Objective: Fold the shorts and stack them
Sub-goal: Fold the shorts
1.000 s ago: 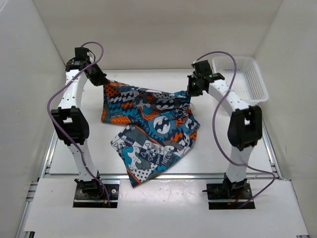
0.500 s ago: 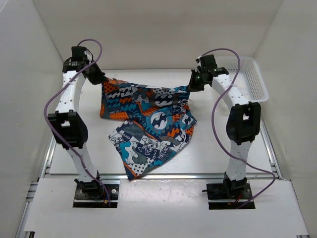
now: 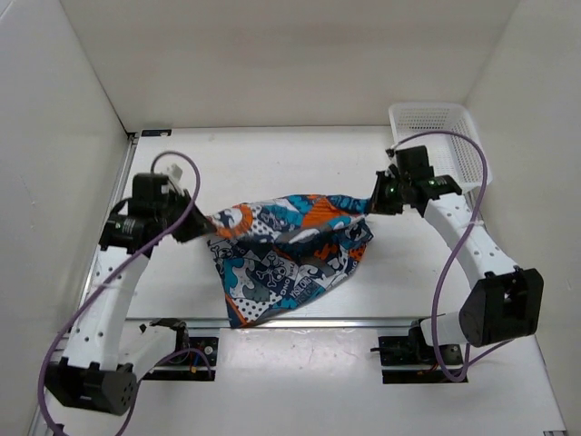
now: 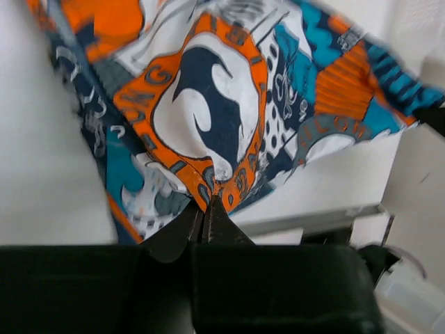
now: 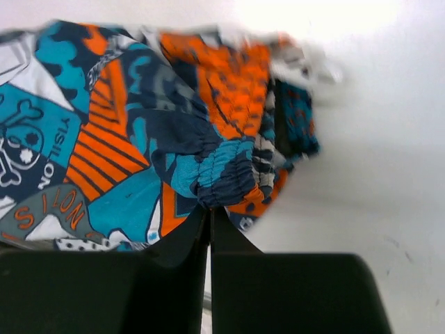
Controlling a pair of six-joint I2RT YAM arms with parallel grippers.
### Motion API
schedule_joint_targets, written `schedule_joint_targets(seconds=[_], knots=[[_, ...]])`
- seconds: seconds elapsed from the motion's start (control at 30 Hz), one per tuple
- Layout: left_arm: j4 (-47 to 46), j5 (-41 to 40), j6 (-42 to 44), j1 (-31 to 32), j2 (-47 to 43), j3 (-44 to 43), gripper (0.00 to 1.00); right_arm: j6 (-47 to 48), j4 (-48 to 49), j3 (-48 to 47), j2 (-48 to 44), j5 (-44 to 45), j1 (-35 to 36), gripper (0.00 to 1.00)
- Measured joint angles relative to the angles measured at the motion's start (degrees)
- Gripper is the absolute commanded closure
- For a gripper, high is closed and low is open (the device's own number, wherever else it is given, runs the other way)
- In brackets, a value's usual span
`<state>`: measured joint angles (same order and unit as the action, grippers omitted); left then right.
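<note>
Shorts [image 3: 290, 245] stretched long from left to right, one end pinched tight in left jaws, other in right jaws, loose part drooping toward near side.

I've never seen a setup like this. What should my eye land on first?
The loud orange, turquoise and black shorts in the middle of the table, stretched between two white arms. The left arm pinches one end and the right arm the other, both with jaws shut on the cloth. A white mesh basket sits in the far right corner.
</note>
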<state>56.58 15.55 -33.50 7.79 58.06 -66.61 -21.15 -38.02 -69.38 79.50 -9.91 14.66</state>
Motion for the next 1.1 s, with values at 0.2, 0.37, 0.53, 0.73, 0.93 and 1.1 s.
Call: schedule_joint_targets(seconds=[0.2,0.37,0.53,0.73,0.93,1.1], knots=[[5.8,1.3,-3.0,3.2,-10.7,14.7,0.79,-1.9,-0.9,10.5,-1.3,4.1,0.0,0.91],[8.9,8.1,-1.2,3.5,-16.3,22.2,0.00,-4.1,-0.9,12.6,-1.4,7.2,0.0,0.16],[13.6,7.4,2.6,3.6,-12.9,21.4,0.00,-5.4,1.1,12.6,-1.3,8.3,0.0,0.11],[10.4,1.5,0.3,3.3,-7.2,16.2,0.00,-7.8,6.0,15.1,1.4,5.6,0.0,0.04],[-1.1,0.2,-4.0,2.8,7.0,15.9,0.00,-10.1,10.0,17.3,7.3,1.9,0.0,0.01],[-6.0,-1.7,-3.3,0.2,24.7,12.1,0.00,-9.6,12.2,14.4,15.8,-0.3,-0.5,0.40]])
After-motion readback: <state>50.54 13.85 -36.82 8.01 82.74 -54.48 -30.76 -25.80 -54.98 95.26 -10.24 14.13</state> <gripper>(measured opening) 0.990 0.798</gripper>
